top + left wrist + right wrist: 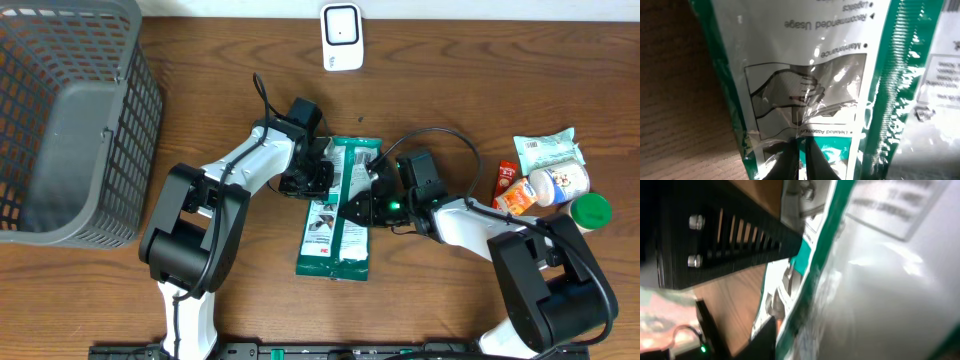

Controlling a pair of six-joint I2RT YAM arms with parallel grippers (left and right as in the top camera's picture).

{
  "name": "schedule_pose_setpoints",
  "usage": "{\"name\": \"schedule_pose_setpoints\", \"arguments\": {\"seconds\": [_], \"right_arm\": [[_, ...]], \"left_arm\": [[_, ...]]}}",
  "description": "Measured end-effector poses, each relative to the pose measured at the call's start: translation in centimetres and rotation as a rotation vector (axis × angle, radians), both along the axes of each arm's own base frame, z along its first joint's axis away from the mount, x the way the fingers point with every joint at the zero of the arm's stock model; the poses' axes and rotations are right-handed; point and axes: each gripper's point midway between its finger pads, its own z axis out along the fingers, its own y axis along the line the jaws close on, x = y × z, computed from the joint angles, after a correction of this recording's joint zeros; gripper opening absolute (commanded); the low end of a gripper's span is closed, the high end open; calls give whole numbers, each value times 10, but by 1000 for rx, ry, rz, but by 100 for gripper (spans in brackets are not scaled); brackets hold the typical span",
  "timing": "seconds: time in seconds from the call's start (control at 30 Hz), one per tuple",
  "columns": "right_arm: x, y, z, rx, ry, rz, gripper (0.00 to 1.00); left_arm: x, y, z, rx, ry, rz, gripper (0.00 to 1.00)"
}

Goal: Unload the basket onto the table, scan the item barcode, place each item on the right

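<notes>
Grey basket (80,130) far left, green-lidded jar (590,211), snack packets (512,190) far right

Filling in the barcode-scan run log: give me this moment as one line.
package: centre, between both grippers | left gripper: shut on its printed face | right gripper: over its middle, grip unclear | white scanner: beyond package, apart

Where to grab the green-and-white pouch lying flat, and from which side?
I'd take the pouch by a long side edge, coming in low from the side. It lies flat and thin on the table, so a top-down pinch has nothing to close on, while the edge film is thin enough to pinch. The left gripper is shut on the pouch's printed face; the right gripper reaches over to its middle.
</notes>
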Motion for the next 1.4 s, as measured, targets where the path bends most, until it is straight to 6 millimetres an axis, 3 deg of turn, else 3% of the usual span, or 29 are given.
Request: {"name": "schedule_pose_setpoints", "arguments": {"seconds": [0.07,0.2,0.3,0.4,0.5,0.63,0.73,0.83,1.07,1.4], "right_arm": [[0,-2,0,4,10,-8,2],[5,-8,1,12,15,-27,1],[10,-14,3,25,18,-45,1],[13,-19,5,41,13,-52,1],[16,-18,11,75,-20,-28,1],[19,-4,37,202,-141,69,1],[18,8,67,337,-253,172,1],[17,13,85,406,-308,214,1],[27,17,121,508,-397,228,1],[21,13,128,554,-302,235,1]], "left_arm": [[1,0,0,-2,-3,1,14],[5,0,4,-19,-12,9,17],[12,6,15,-51,-25,39,30],[25,14,44,-131,-63,85,45],[35,22,82,-239,-107,124,50],[33,28,121,-398,-110,122,58],[26,31,134,-499,-75,106,61],[17,33,147,-596,-43,87,63],[0,31,160,-694,-31,14,66],[6,33,157,-684,-137,-70,70]]}}
